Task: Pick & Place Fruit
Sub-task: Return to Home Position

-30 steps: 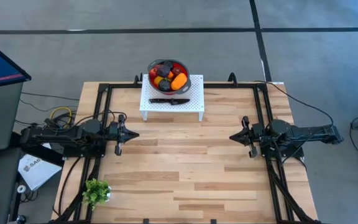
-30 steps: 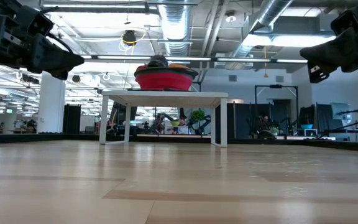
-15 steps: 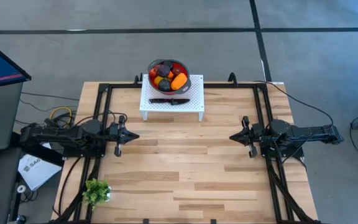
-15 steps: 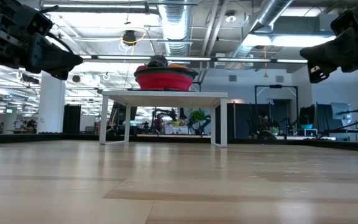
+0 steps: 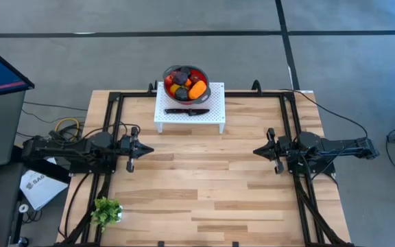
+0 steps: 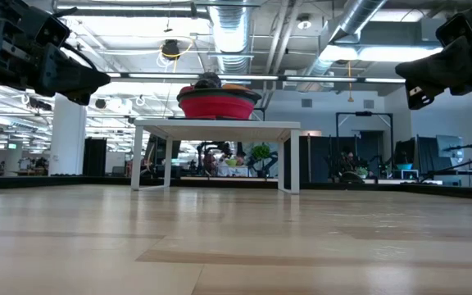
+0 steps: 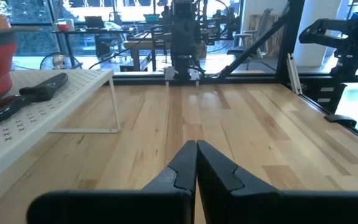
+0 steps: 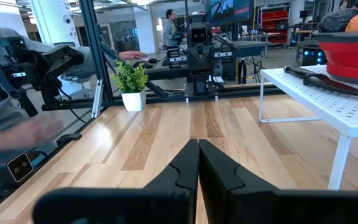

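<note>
The fruit lies heaped in the red strainer bowl on the white shelf, the black knife beside it; the sorting looks finished. The left gripper and right gripper hover at opposite table sides, both pinched shut and empty; by my judgement only parking at home remains, with nothing to grasp.

The left arm and the right arm lie folded low and level, pointing at each other, well apart. The left gripper and the right gripper match: fingers pressed together, tip to tip.
</note>
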Tool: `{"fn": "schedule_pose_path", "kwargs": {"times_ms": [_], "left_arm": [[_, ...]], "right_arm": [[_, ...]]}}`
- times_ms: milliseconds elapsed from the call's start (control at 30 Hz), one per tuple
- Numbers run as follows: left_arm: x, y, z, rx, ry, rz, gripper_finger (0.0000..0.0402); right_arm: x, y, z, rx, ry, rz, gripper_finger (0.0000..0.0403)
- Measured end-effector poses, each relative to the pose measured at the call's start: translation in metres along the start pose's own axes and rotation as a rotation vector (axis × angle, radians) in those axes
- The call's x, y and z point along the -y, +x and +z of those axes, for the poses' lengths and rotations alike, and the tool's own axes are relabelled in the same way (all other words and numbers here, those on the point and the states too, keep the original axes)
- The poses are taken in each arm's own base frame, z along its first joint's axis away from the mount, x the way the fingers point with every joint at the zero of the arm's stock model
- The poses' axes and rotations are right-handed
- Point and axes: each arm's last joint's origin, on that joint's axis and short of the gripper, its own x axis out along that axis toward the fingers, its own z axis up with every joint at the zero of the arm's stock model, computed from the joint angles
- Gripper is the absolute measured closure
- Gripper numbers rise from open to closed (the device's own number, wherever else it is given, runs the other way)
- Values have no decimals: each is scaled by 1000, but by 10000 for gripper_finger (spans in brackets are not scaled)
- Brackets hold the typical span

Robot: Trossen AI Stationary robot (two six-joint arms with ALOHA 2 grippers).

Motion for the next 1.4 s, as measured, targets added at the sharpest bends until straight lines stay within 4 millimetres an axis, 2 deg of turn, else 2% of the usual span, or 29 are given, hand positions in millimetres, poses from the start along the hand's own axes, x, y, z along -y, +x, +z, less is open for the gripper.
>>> {"fn": "schedule_pose_path", "kwargs": {"times_ms": [433, 600, 1400], "left_arm": [[0, 0, 2, 18, 23, 1, 398], [0, -6, 9, 108, 22, 4, 398], [-3, -9, 12, 144, 22, 28, 398]], "right_arm": [[0, 0, 0, 0, 0, 0, 398], [0, 0, 0, 0, 0, 0, 398], [0, 0, 0, 0, 0, 0, 398]]}}
